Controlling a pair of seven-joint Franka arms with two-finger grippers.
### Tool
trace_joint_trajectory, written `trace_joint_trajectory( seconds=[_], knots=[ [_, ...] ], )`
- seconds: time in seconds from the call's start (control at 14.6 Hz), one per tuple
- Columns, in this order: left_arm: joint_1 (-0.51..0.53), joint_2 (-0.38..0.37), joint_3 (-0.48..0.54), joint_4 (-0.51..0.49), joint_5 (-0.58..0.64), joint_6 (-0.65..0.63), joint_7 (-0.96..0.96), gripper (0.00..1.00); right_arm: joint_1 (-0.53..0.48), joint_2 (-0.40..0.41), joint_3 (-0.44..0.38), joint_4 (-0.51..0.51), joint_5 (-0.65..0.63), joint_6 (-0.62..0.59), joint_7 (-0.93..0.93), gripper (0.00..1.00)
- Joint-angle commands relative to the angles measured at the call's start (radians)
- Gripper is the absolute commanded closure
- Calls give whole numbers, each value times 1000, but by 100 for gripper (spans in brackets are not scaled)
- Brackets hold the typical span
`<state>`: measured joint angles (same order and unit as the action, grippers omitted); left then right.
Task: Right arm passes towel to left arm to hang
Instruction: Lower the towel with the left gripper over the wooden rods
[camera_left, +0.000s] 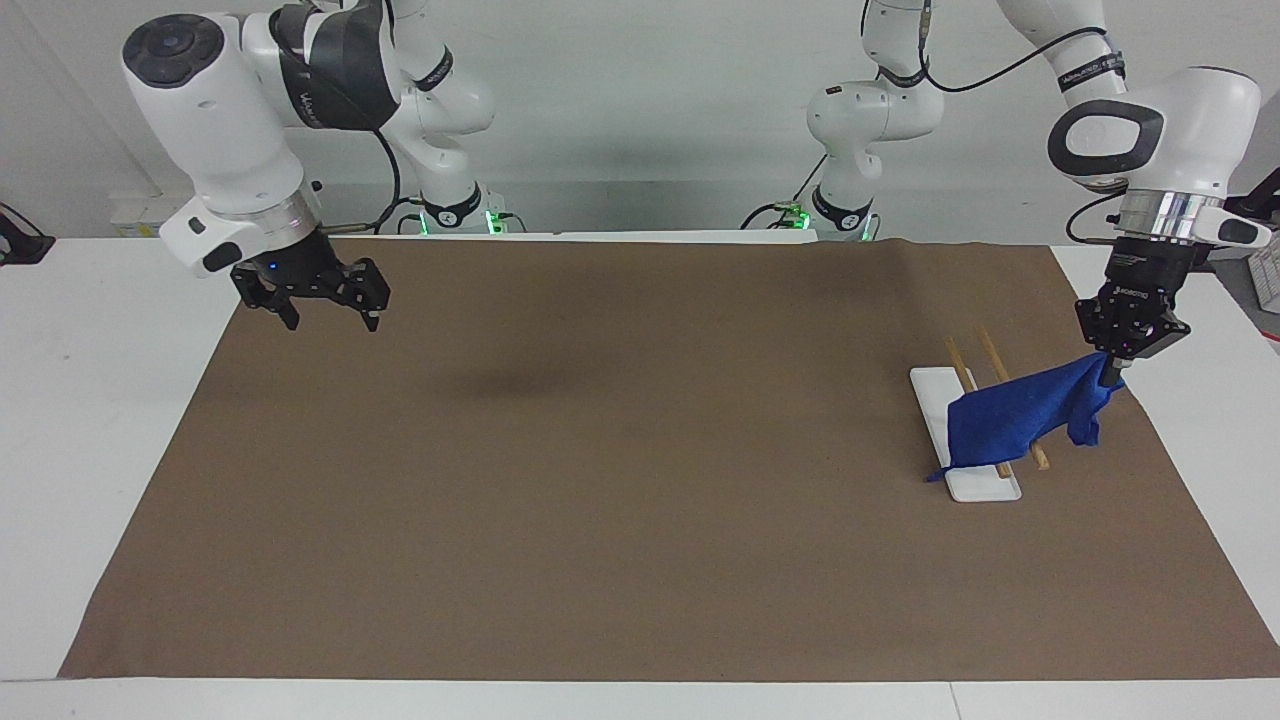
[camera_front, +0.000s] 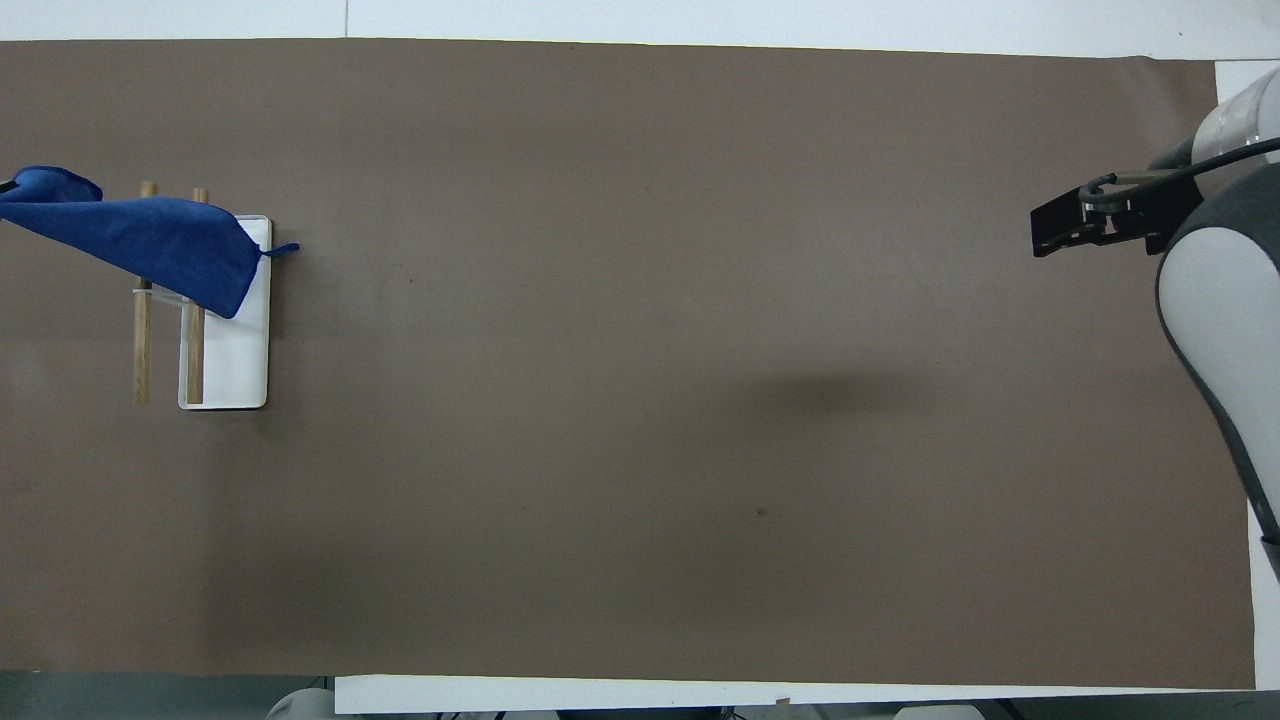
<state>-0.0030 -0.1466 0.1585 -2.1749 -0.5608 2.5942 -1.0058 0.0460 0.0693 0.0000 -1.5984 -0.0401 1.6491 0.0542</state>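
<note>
Where the facing view shows the left arm's end of the table, we see the left gripper (camera_left: 1114, 375) clamped on one corner of the blue towel (camera_left: 1015, 418). The cloth slopes down from that corner and drapes over two wooden rails (camera_left: 985, 352) of a small rack whose flat white base (camera_left: 935, 395) lies on the brown mat (camera_left: 620, 480). The towel's thin tail (camera_left: 936, 476) hangs at the base's edge. We can make out white lettering on the gripper's body, too small to read. At the right arm's end, the right gripper (camera_left: 325, 312) hangs over the mat's edge with its fingers wide apart, holding nothing.

From overhead, we see the towel (camera_front: 150, 245) stretched across both rails (camera_front: 196, 345) and partly over the white base (camera_front: 240, 360), its held corner at the frame's edge. The left gripper itself is out of frame there. Only part of the right gripper (camera_front: 1085, 222) shows, over the mat (camera_front: 640, 400).
</note>
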Motion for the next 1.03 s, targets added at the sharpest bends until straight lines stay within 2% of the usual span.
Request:
trace_joint_trajectory(
  seconds=[0.0,0.41,0.75,0.96],
  knots=[
    [2,-1,24,-17,13,6,55,100,-9,-19,12,-20,16,-3,6,0],
    [12,-17,52,-94,12,26,342,100,-9,-19,21,-21,16,-3,6,0],
    [17,-8,50,-183,13,202,427,100,-9,-19,21,-21,16,-3,6,0],
    [17,-8,50,-238,13,256,450,100,-9,-19,21,-20,16,-3,6,0]
  ],
)
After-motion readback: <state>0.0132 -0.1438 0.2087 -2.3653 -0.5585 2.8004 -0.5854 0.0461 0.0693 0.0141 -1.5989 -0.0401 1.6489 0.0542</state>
